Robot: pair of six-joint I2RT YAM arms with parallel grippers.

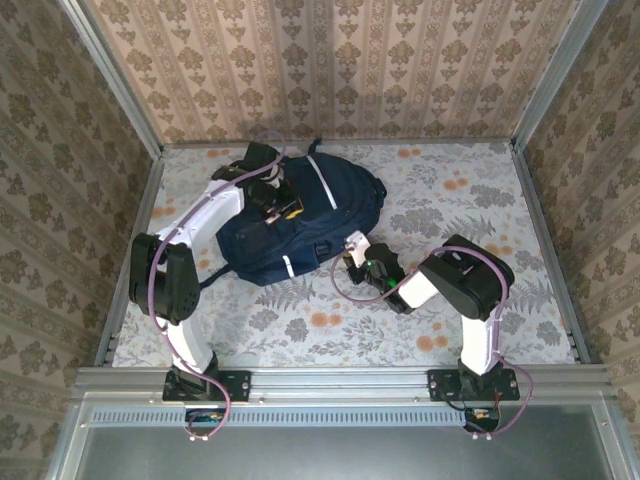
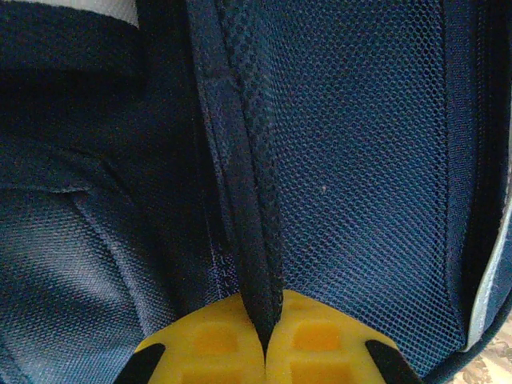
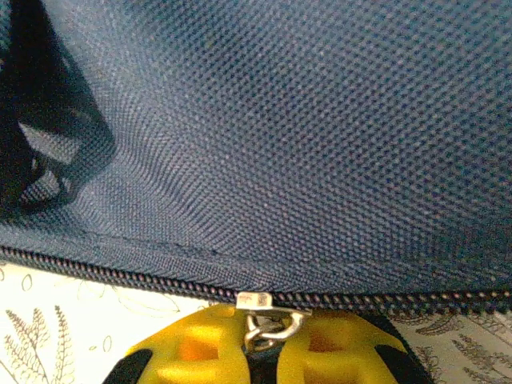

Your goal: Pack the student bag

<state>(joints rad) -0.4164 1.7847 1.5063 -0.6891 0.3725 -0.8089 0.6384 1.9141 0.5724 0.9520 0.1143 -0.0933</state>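
The student bag (image 1: 310,215), dark navy with a thin white stripe, lies flat at the back centre of the table. My left gripper (image 1: 272,196) rests on top of the bag. In the left wrist view its yellow fingers (image 2: 208,344) are shut on a dark padded mesh edge (image 2: 254,224) of the bag. My right gripper (image 1: 358,260) is at the bag's near right edge. In the right wrist view the bag's zipper (image 3: 120,272) runs across, and the right gripper (image 3: 268,352) is shut on the metal zipper pull (image 3: 270,326) hanging from the slider (image 3: 258,302).
The table (image 1: 450,300) has a floral cloth and is walled by patterned panels on three sides. A metal rail (image 1: 340,380) runs along the near edge, where both arm bases are bolted. Bare cloth lies to the right of the bag and in front of it.
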